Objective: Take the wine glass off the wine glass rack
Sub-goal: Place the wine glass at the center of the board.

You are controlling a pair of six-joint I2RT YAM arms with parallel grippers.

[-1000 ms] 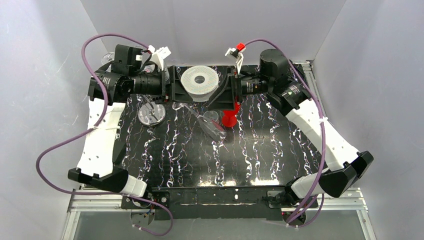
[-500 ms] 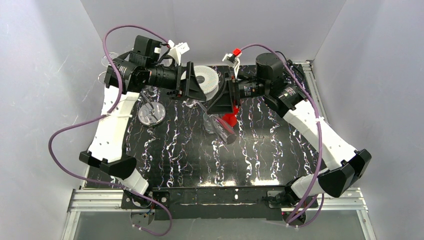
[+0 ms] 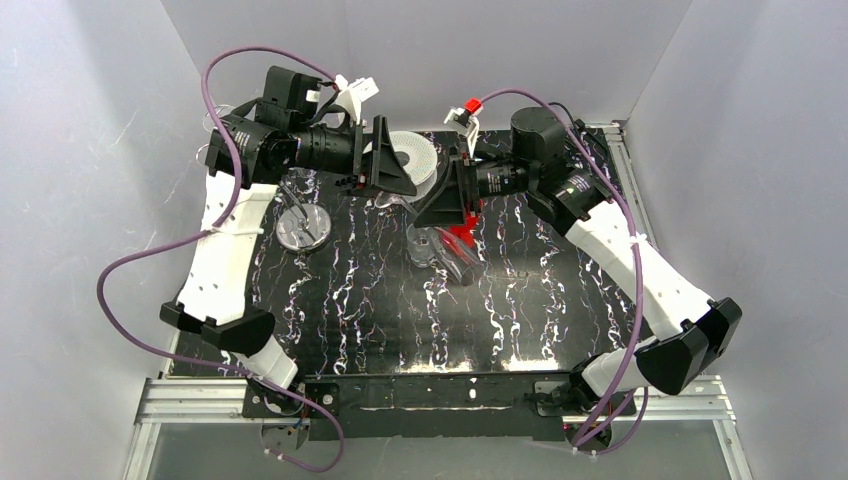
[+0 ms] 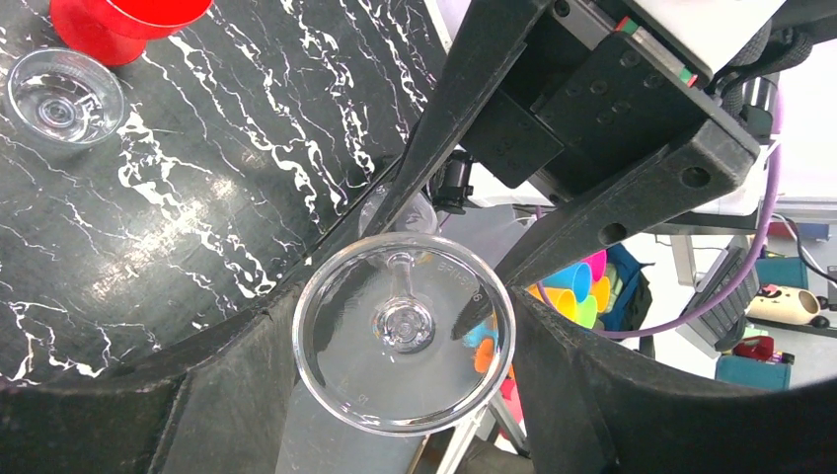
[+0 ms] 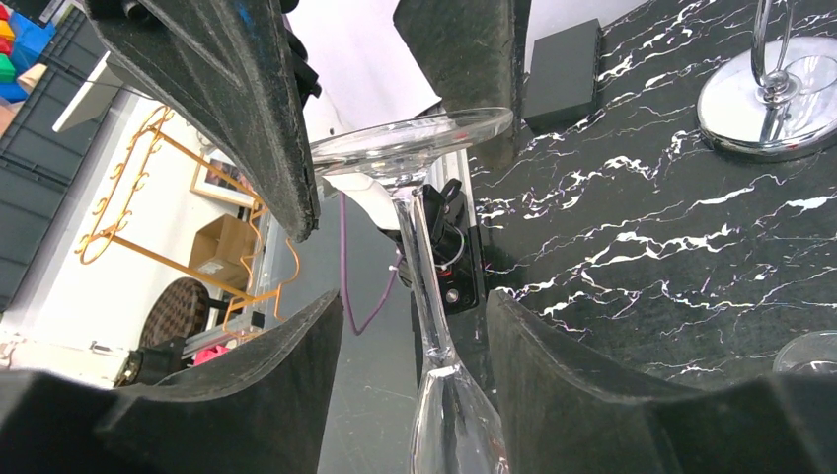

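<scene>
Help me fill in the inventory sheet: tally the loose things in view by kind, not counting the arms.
wine glass: 1
wine glass rack: 1
white ribbed spool: 1
red cup-shaped piece: 1
small clear glass piece, exact kind unclear: 1
Total: 5

honestly the wine glass (image 4: 405, 331) is smooth clear glossy glass, the wine glass rack (image 3: 304, 231) has a mirror-shiny chrome base, the table (image 3: 350, 320) looks like polished black marble, and the left gripper fingers (image 4: 632, 395) are grainy matt black
</scene>
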